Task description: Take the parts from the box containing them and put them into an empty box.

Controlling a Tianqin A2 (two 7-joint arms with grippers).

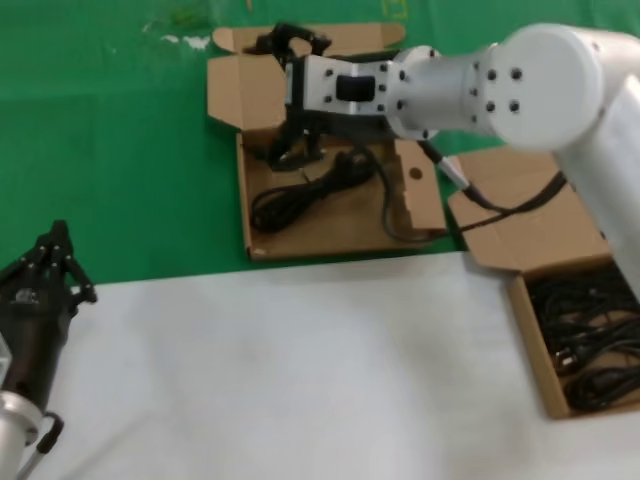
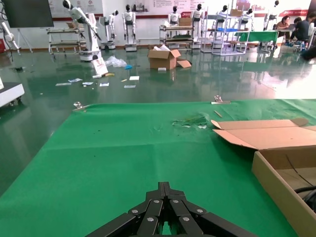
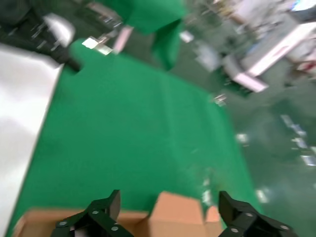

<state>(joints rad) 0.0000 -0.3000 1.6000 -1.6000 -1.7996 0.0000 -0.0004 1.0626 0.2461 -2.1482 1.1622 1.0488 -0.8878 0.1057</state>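
Hanging wide open, right claw [image 1: 300, 135] over the holed box [image 1: 330, 225], black cable [image 1: 300, 195] lying just below across its floor, more cables [image 1: 590, 345] waiting in the far-right box [image 1: 535, 365], left claw [image 1: 55, 262] shut, parked well apart.

Even, bright overhead light, soft shadows under the box [image 1: 330, 215] flaps; sheen on the hall floor [image 2: 148, 84] in left wrist view; right wrist view heavily motion-blurred; head view mildly soft.
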